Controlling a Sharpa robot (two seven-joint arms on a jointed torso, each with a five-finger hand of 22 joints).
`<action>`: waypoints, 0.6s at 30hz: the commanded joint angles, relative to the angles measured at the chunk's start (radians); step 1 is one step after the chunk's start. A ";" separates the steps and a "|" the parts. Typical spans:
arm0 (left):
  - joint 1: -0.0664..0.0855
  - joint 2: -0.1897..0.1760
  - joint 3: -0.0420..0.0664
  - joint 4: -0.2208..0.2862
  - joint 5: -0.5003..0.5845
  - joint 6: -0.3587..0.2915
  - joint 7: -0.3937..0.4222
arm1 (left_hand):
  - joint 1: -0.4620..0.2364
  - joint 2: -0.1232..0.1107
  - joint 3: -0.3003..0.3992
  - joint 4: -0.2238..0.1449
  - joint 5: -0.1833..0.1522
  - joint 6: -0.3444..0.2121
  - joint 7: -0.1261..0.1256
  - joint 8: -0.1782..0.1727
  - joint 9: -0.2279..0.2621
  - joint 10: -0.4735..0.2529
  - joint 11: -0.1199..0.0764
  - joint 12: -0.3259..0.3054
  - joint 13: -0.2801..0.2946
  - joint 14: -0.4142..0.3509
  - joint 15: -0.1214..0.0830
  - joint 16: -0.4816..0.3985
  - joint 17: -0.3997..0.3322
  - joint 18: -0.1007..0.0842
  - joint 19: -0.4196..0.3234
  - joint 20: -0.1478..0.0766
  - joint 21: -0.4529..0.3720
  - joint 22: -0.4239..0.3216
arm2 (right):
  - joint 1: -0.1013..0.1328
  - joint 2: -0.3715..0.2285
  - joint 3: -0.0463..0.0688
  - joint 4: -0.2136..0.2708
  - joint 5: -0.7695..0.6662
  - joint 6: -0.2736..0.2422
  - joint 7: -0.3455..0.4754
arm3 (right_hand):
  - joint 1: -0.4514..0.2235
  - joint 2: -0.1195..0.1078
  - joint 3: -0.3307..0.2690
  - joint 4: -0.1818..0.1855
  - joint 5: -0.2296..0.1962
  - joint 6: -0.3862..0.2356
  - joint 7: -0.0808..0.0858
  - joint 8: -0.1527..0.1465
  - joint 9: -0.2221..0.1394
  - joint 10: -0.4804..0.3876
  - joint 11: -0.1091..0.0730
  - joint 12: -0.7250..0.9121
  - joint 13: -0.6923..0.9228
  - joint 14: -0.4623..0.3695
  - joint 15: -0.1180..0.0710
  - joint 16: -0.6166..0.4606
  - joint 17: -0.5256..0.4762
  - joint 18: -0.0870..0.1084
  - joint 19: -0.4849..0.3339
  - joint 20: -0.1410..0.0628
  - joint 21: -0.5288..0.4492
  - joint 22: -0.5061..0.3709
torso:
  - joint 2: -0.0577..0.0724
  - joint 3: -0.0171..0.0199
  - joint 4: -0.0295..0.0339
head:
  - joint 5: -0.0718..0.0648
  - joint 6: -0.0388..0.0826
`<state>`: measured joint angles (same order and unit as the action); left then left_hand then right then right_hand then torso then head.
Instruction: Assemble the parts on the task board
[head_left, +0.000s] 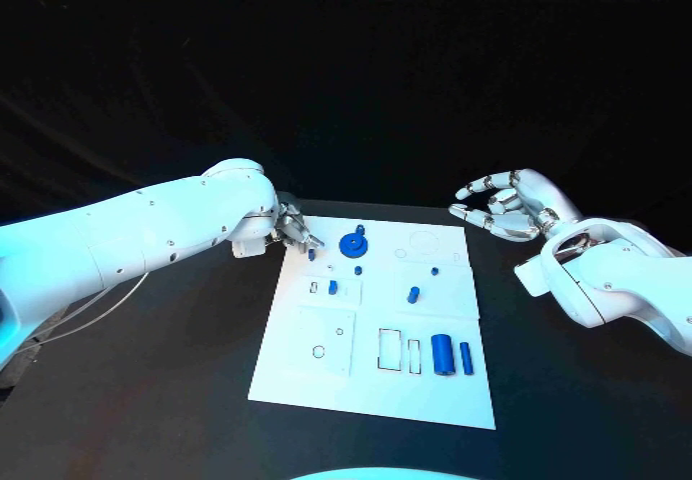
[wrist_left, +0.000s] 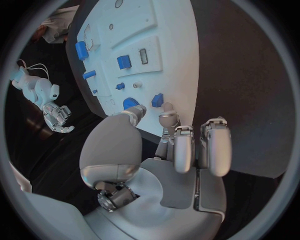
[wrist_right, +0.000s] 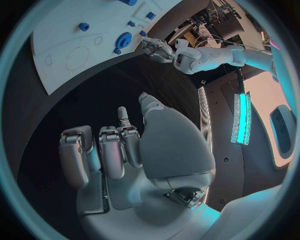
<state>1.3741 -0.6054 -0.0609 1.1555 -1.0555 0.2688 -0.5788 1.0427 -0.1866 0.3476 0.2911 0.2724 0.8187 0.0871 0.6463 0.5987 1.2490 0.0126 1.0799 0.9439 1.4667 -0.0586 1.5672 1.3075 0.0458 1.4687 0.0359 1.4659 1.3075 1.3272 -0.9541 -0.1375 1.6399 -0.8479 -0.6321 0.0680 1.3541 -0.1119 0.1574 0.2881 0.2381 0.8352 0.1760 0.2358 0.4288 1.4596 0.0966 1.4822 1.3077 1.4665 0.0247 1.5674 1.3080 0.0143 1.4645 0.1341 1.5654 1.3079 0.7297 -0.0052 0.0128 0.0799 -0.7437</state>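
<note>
1. White and flat, the task board (head_left: 378, 392) is laid in the middle of the black table (head_left: 159, 400), its long axis running away from the robot.
2. Blue parts are spread over it: a gear (head_left: 353, 243) near the far edge, a few small pegs (head_left: 414, 295) mid-board, and two upright-lying cylinders (head_left: 443, 355) side by side near the front, their long axes parallel to the board's long side.
3. The left hand (head_left: 296, 230) is placed at the board's far left corner, fingertips over a small blue piece (wrist_left: 157, 99); that piece is not gripped.
4. The right hand (head_left: 505, 205) is held above the table beyond the board's far right corner, well apart from every part, fingers curled in and holding nothing.
5. A thin pale cable (head_left: 101, 305) is seen under the left arm.
</note>
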 joint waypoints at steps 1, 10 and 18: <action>-0.001 0.004 0.000 0.000 0.010 0.028 0.017 | 0.012 0.000 -0.005 -0.002 -0.001 0.008 0.000 -0.004 -0.002 -0.001 -0.001 0.006 0.000 0.104 0.007 0.004 0.263 0.000 0.008 0.006 -0.005 0.062 | -0.001 0.001 0.000 0.001 -0.011 0.007 0.008 | -0.008 0.001 -0.003 0.002 -0.005 0.003 -0.002 0.006 -0.001 0.000 -0.004 -0.002 0.148 0.096 -0.004 -0.005 0.232 -0.014 0.106 -0.008 0.005 0.263 | 0.000 -0.0001 0.0001 | 0.000 0.000; -0.003 0.006 -0.001 0.000 0.017 0.028 0.023 | 0.040 0.010 -0.003 -0.003 0.000 0.013 0.000 -0.004 -0.005 0.000 -0.001 0.010 0.001 0.104 0.007 0.004 0.263 -0.001 0.008 0.006 -0.004 0.064 | -0.001 0.001 0.000 0.001 -0.011 0.007 0.007 | -0.009 0.002 -0.002 0.001 -0.004 0.003 -0.002 0.006 -0.001 0.001 -0.004 -0.002 0.149 0.097 -0.004 -0.005 0.234 -0.014 0.106 -0.008 0.005 0.263 | 0.000 0.0007 0.0001 | 0.001 -0.001; -0.003 0.006 -0.001 0.001 0.022 0.023 0.025 | 0.081 0.031 0.007 -0.004 0.001 0.018 -0.001 -0.005 -0.011 0.000 -0.002 0.012 -0.001 0.104 0.007 0.004 0.263 -0.001 0.008 0.006 -0.004 0.065 | -0.001 0.001 0.000 0.001 -0.011 0.007 0.007 | -0.010 0.003 -0.001 0.001 -0.004 0.003 -0.002 0.007 -0.001 0.001 -0.004 -0.002 0.149 0.097 -0.005 -0.005 0.233 -0.014 0.106 -0.008 0.005 0.263 | 0.000 0.0006 -0.0001 | 0.001 -0.001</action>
<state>1.3711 -0.6019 -0.0625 1.1550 -1.0446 0.2790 -0.5678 1.1159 -0.1542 0.3509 0.2878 0.2724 0.8294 0.0836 0.6463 0.5893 1.2490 0.0125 1.0883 0.9437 1.4667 -0.0586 1.5672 1.3074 0.0457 1.4687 0.0359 1.4659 1.3074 1.3272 -0.9535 -0.1374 1.6395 -0.8479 -0.6321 0.0682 1.3541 -0.1119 0.1574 0.2881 0.2381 0.8352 0.1760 0.2396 0.4288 1.4596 0.0966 1.4822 1.3075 1.4665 0.0247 1.5674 1.3078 0.0142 1.4645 0.1341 1.5654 1.3076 0.7298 -0.0046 0.0128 0.0811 -0.7454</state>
